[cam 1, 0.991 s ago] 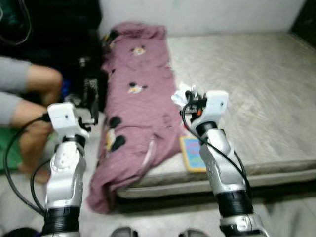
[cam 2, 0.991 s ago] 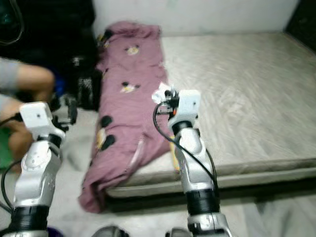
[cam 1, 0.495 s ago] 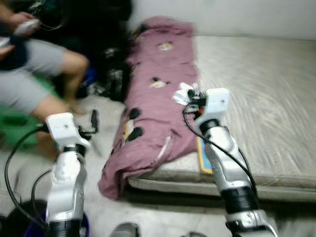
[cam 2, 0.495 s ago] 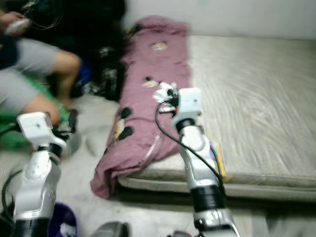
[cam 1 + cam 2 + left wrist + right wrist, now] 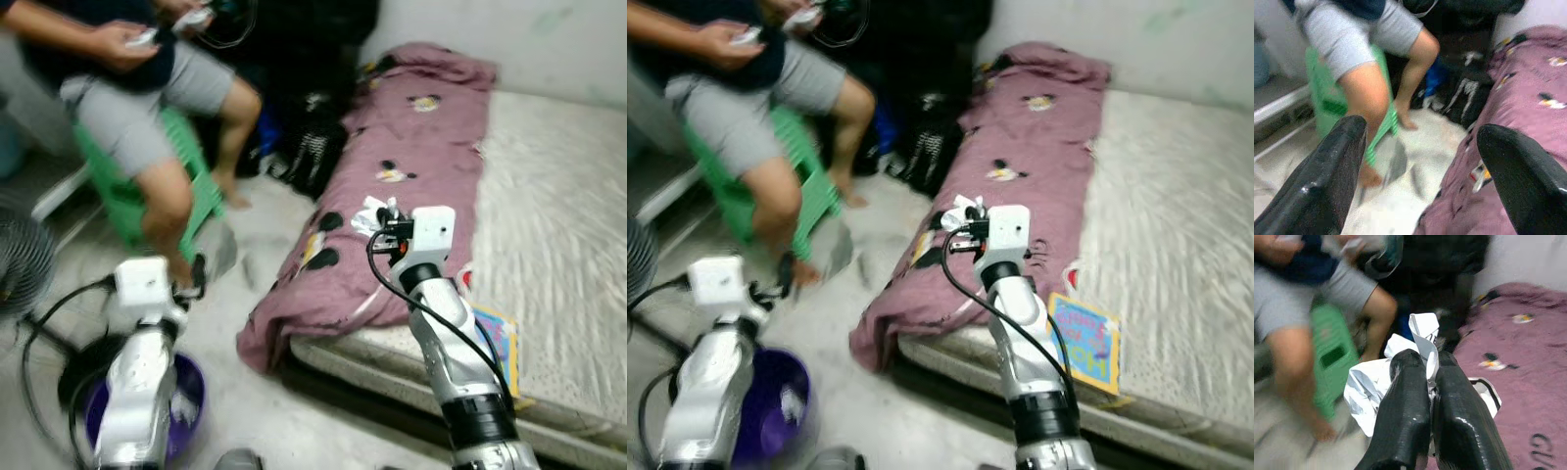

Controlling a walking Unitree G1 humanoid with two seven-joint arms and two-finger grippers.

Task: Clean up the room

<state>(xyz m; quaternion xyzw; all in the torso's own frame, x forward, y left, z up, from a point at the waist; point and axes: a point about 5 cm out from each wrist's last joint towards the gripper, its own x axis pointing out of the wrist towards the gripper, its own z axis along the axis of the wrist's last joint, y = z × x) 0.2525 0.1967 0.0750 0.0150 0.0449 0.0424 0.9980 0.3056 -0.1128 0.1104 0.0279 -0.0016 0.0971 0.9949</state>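
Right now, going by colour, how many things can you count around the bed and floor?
Mauve: 1, the rumpled mauve blanket with cartoon prints
White: 1, the crumpled white paper pinched in the right gripper
Green: 1, the green plastic stool a person sits on
Purple: 1, the round purple bucket
Blue and yellow: 1, the flat picture book
Total: 5

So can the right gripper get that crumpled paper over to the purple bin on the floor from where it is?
Probably not without turning. The right gripper pinches the crumpled paper above the maroon blanket, while the purple bin sits by the left arm, across the robot's body.
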